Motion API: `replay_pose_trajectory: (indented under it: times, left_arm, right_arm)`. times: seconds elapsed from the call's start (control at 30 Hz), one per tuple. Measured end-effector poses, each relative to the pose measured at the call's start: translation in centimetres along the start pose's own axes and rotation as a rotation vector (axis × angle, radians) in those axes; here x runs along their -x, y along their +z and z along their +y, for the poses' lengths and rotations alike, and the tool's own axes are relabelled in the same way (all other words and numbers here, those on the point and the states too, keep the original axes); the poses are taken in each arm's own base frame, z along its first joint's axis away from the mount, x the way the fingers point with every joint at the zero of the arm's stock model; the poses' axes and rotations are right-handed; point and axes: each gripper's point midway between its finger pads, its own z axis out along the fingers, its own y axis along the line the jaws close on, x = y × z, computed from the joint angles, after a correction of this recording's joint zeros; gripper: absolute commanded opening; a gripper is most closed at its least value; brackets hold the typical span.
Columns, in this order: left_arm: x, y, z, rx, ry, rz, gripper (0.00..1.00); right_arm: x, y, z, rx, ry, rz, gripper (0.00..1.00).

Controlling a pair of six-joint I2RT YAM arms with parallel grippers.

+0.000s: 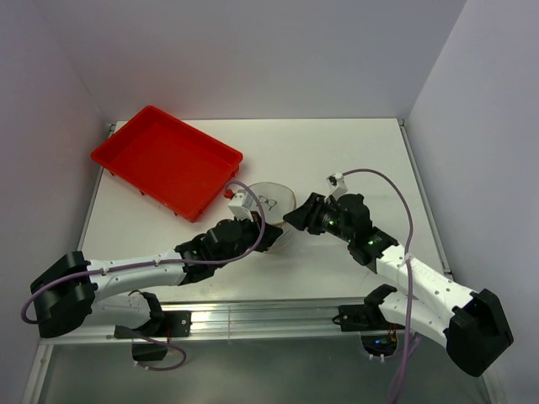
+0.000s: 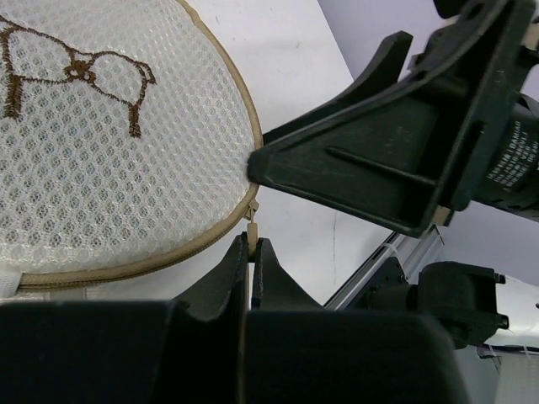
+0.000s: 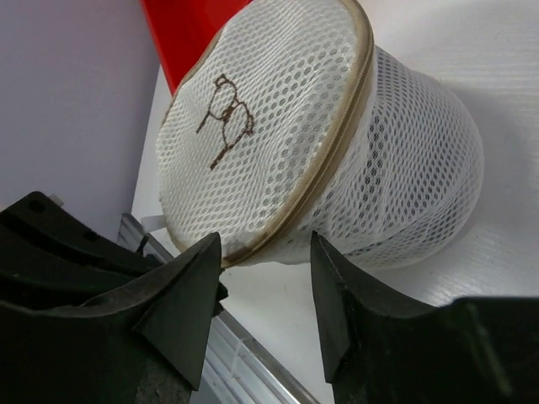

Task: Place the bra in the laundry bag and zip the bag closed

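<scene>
Bag position: laundry bag (image 1: 274, 202) sat on the tabletop (image 1: 362, 160) just beside the red tray (image 1: 164, 160), between both arms, with its flat marked face tilted up.
Bra: not visible in any view; I could not tell whether it lay behind the mesh.
Left gripper (image 2: 251, 248): pinched together on the tan zipper pull (image 2: 250, 220) at the bag's rim.
Right gripper (image 3: 261, 252): fingers stood apart and held nothing; one fingertip touched the rim just above the pull.
Slip risk: the pull was thin, so a tug off the zipper's curve would likely slide it free.
Drag risk: braced but unclamped, the light bag would probably skid or turn instead of zipping.
Snag risk: loose mesh beside the track could jam the slider.
Crowding risk: both grippers met at one spot and could collide.
</scene>
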Motion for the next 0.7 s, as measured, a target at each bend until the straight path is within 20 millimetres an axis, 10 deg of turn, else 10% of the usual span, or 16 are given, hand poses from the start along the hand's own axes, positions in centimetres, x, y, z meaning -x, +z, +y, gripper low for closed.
replay_pose_trajectory:
  times: [0.33, 0.7]
  left_arm:
    - [-0.5, 0.0, 0.4, 0.015, 0.012, 0.015, 0.0]
    - [1.3, -2.1, 3.0, 0.138, 0.058, -0.018, 0.0]
  right_arm:
    - [-0.1, 0.8, -0.5, -0.023, 0.014, 0.002, 0.0]
    - [2.5, 1.4, -2.3, -0.108, -0.011, -0.055, 0.0]
